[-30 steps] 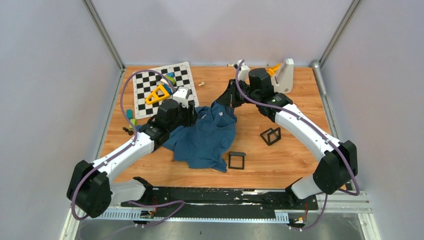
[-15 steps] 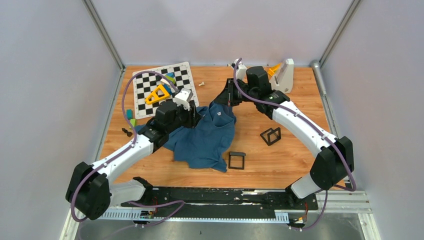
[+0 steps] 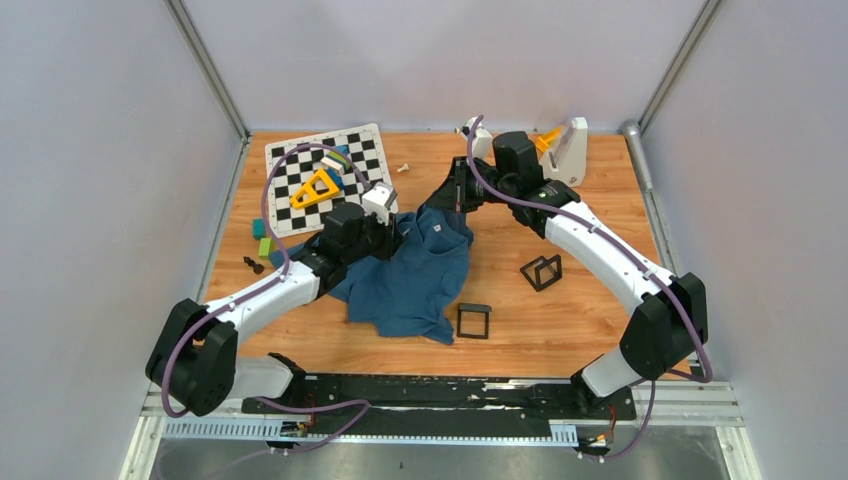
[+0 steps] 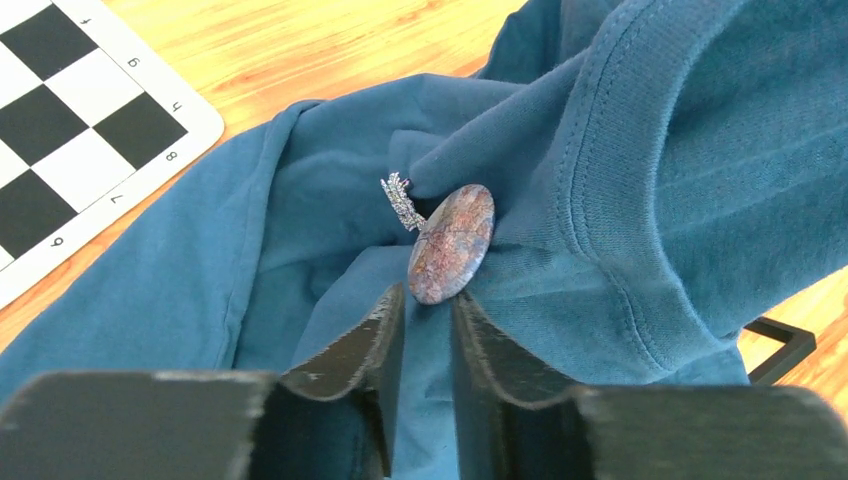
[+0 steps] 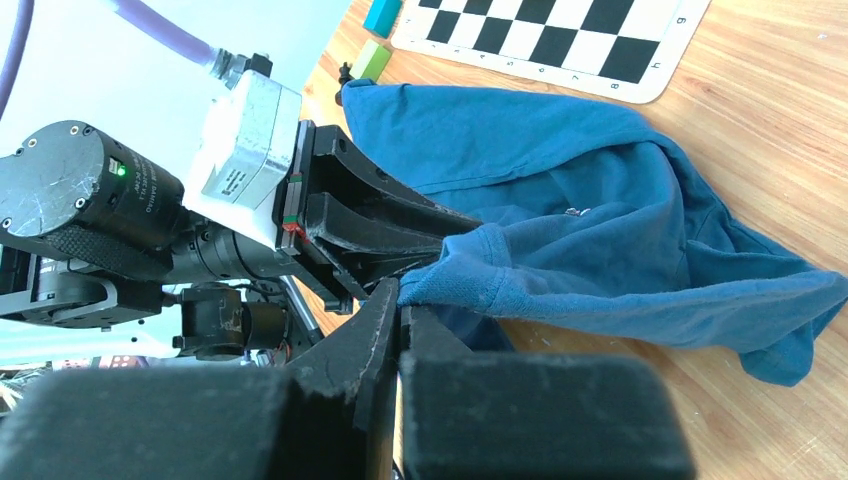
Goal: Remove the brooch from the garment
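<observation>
The dark teal garment (image 3: 410, 280) lies bunched mid-table. It fills the left wrist view (image 4: 650, 170). The brooch (image 4: 452, 243) is an oval mottled stone with a small silvery sprig, pinned on a fold beside the collar. My left gripper (image 4: 428, 300) is open by a narrow gap, and its fingertips (image 4: 392, 300) sit just below the brooch's lower edge, over the cloth. My right gripper (image 5: 400, 300) is shut on the garment's edge (image 5: 450, 280) and holds it lifted at the far side (image 3: 455, 195). The brooch shows as a pale speck in the right wrist view (image 5: 572, 211).
A chequered board (image 3: 290, 165) with a yellow triangle (image 3: 316, 188) lies back left. Coloured blocks (image 3: 262, 237) sit by its near edge. Two black square frames (image 3: 473, 320) (image 3: 541, 272) stand right of the garment. A white fixture (image 3: 570, 150) is at back right.
My left arm has moved right and forward, bringing its gripper closer to the brooch. My right gripper shifted slightly, still holding the garment's edge.
</observation>
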Motion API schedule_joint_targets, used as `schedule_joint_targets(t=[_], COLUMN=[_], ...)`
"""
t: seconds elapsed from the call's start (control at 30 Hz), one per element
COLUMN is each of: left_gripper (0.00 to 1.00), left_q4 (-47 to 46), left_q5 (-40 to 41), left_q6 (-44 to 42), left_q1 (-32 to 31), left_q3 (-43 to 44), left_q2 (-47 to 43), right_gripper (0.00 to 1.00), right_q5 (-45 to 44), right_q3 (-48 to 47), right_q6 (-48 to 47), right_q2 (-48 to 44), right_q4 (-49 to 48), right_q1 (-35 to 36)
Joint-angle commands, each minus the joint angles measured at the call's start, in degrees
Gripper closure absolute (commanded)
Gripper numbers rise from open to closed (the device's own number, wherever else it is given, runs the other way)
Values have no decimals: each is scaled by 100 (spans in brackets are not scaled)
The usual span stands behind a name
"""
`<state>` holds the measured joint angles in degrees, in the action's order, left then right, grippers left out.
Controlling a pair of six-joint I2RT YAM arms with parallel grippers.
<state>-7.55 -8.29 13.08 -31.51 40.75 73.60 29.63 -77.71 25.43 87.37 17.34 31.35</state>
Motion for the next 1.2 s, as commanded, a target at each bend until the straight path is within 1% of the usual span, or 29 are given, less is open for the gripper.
schedule_joint_targets(t=[0.0, 0.07, 0.13, 0.2, 0.27, 0.33, 0.63, 0.67, 0.77, 0.93, 0.97, 1.03, 1.1, 1.13, 1.17], left_gripper=[75, 74, 69, 67, 71, 71, 57, 57, 64, 71, 76, 81, 82, 81, 76], left_q4=[-219, -296, -365, -393, -405, -397, -583, -608, -635, -731, -728, -655, -585, -570, -505], left_q5=[126, 177, 175, 171, 152, 104, -284, -307, -273, -349, -338, -292, -297, -338, -365], left_q6=[-32, -9, 0, -11, -23, -25, -77, -82, -95, -103, -110, -120, -117, -111, -106], left_q1=[-13, -13, -13, -13, -13, -13, -12, -13, -13, -13, -13, -13, -13, -13, -13], left_q3=[273, 231, 176, 139, 146, 170, 186, 158, 151, 149, 155, 221, 275, 297, 356], left_q2=[4, -47, -108, -152, -131, -93, -16, -27, -37, -2, 19, 107, 187, 219, 291], right_gripper=[100, 100, 100, 100, 100, 100, 100, 100, 100, 100, 100, 100, 100, 100, 100], right_q5=[199, 206, 203, 192, 206, 222, 325, 326, 368, 450, 458, 445, 427, 401, 375], right_q3=[-230, -202, -173, -157, -156, -163, -215, -218, -243, -273, -283, -297, -303, -312, -314], right_q6=[76, 72, 56, 50, 58, 67, 67, 67, 67, 68, 67, 67, 59, 59, 57], right_q2=[-49, -62, -62, -62, -50, -41, 20, 30, 56, 102, 106, 102, 82, 80, 70], right_q4=[-73, -71, -61, -47, -31, -29, 23, 28, 49, 50, 58, 72, 85, 96, 98], right_q1=[-15, -13, -15, -13, -15, -15, -11, -13, -10, -15, -16, -11, -15, -14, -15])
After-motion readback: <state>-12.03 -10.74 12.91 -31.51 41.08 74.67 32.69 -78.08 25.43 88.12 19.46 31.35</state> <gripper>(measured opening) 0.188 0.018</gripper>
